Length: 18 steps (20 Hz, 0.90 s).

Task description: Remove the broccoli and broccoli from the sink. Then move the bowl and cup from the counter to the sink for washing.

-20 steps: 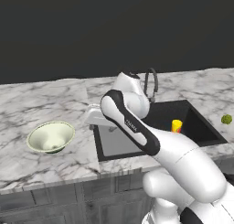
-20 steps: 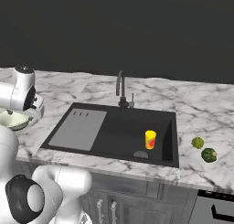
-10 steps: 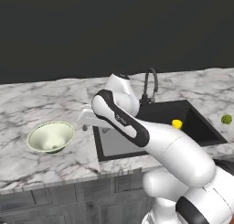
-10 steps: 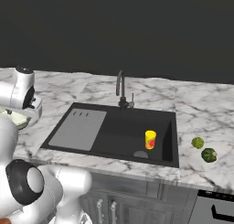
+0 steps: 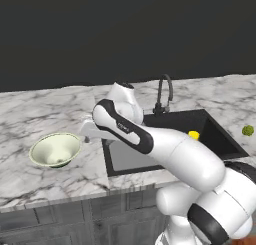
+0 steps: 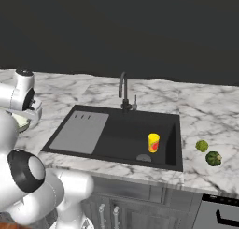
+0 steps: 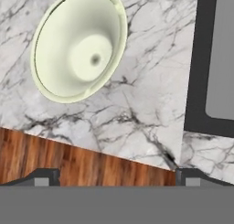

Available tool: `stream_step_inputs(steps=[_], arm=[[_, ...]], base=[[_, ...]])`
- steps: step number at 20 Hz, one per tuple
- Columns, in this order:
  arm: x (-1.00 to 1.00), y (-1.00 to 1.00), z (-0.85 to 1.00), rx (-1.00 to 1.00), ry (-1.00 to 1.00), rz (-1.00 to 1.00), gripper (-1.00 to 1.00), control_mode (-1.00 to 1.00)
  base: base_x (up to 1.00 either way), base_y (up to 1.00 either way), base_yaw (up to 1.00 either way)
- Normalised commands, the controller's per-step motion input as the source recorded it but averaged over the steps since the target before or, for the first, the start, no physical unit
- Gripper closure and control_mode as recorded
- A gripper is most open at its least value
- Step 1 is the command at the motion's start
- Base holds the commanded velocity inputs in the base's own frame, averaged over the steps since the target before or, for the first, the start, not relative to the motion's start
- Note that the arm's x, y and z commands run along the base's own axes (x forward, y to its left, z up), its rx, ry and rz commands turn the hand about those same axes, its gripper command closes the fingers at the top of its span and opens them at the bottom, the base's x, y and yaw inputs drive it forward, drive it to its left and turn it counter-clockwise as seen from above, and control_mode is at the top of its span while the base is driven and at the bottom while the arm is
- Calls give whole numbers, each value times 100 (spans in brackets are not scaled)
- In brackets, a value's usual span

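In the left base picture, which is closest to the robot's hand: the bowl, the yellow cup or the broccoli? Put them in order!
1. The bowl, on the counter right beside the open gripper.
2. The cup, inside the sink.
3. The broccoli, on the far right counter.

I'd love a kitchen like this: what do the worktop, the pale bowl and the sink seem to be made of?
Counter: looks like polished white marble, judging by its grey veins. Bowl: probably glazed ceramic or plastic; smooth, even cream-green. Sink: matte black, perhaps composite or coated metal; no shine shows.
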Motion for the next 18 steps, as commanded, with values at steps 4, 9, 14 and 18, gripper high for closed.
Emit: stream_step_inputs(steps=[4,9,14,18], arm=[[17,13,-13,0,0,0,-100,-100],[18,13,-16,0,0,0,-100,-100],[19,11,-19,0,0,0,-100,-100],[20,10,-19,0,0,0,-100,-100]], base=[[0,0,0],[0,0,0],[0,0,0],[0,0,0]])
